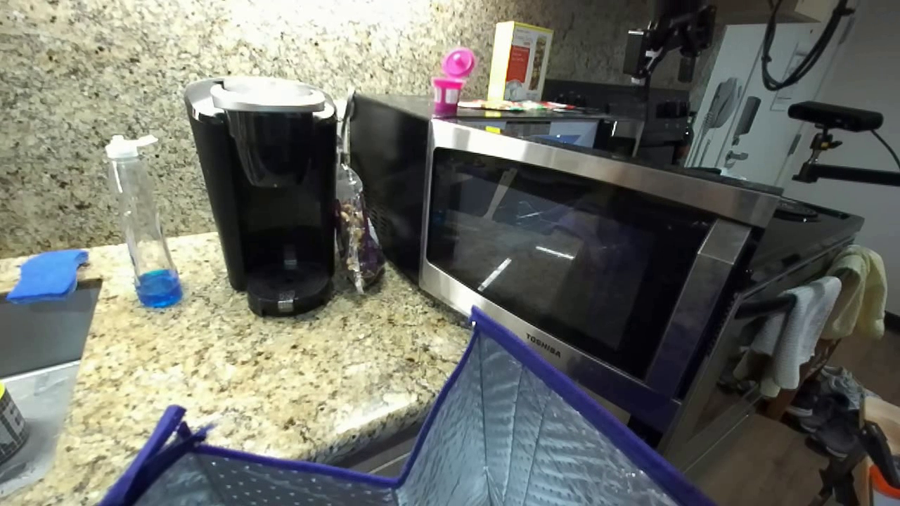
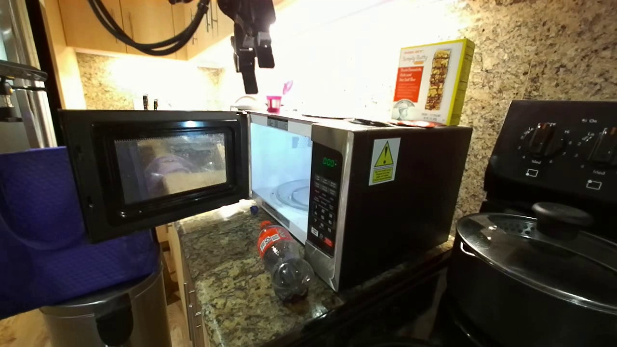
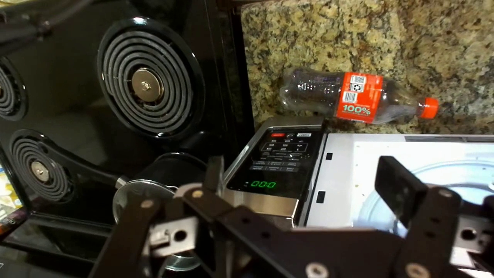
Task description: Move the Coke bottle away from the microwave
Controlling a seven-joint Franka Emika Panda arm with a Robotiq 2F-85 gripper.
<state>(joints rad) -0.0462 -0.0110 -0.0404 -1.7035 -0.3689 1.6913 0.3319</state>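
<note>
Granite kitchen counter (image 2: 221, 270): Coke bottle (image 3: 359, 98) lies on side, well below robot fingers (image 3: 401, 189), just beside open microwave (image 2: 400, 212). Fingers spread wide, gripping nothing. Task looks unstarted: grasp, lift and move all left. Coke bottle looks empty; microwave, below fingers, holds glass turntable (image 2: 293, 194); black pot (image 2: 520, 299), lower too, contents unreadable; squeeze bottle (image 1: 140, 225), well apart from fingers, carries blue liquid (image 1: 159, 289).

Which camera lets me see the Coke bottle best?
The wrist view: the Coke bottle shows whole, "100%" readable on its red label. In an exterior view, the bottle points away, base nearest. In an exterior view showing the microwave door from outside, it isn't visible.
</note>
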